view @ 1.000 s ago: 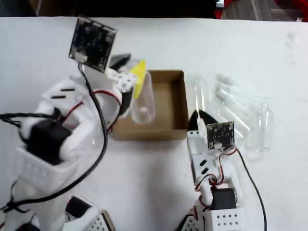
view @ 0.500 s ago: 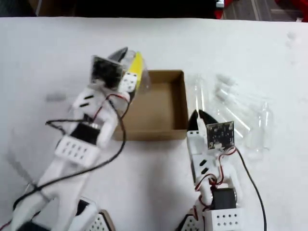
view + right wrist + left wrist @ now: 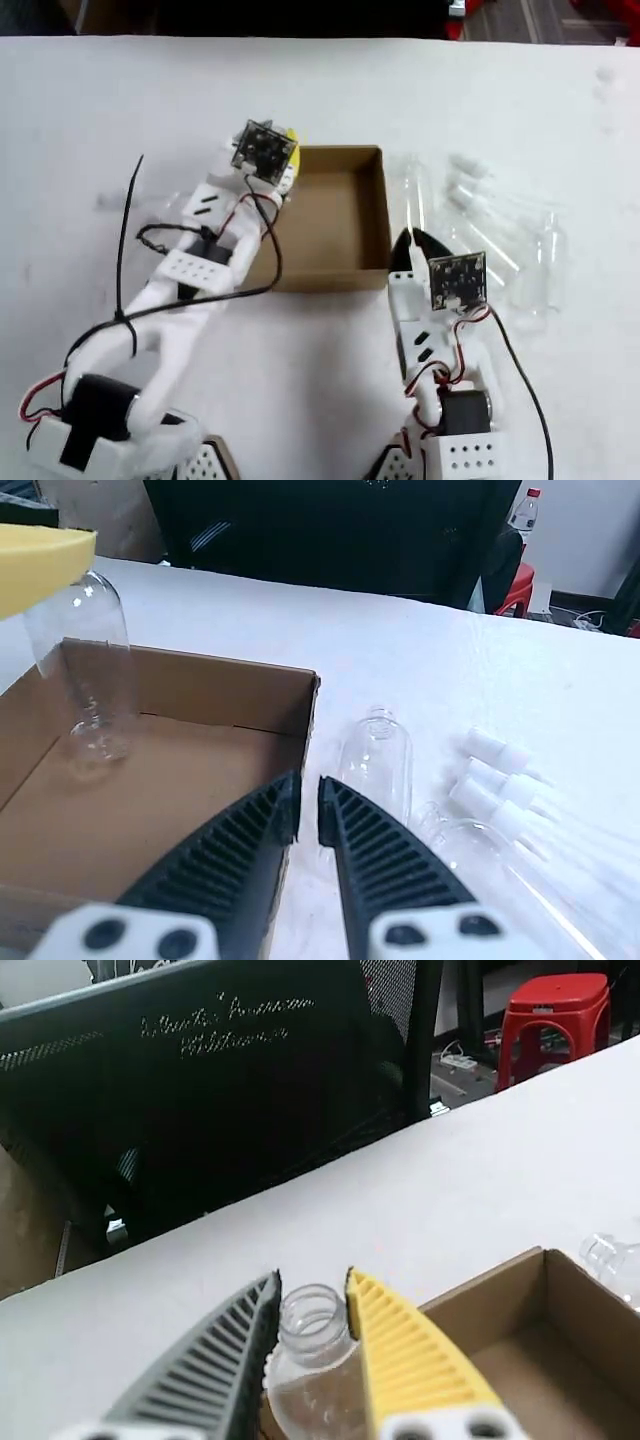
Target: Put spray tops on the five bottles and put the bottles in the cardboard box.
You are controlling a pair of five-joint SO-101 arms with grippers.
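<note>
We see the left claw (image 3: 312,1282) holding a clear bottle (image 3: 312,1325) by its neck at the far left corner of the cardboard box (image 3: 383,205). The right claw (image 3: 308,783) is at the box's near right corner, narrow, with nothing in it. More bottles (image 3: 380,755) and spray tops (image 3: 492,765) lie on the table (image 3: 300,90), right of the box.

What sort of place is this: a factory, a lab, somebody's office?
Probably an office or a small lab rather than a factory. The work sits on a plain white table. A black mesh office chair stands just behind it, and a red plastic stool is on the floor beyond.
</note>
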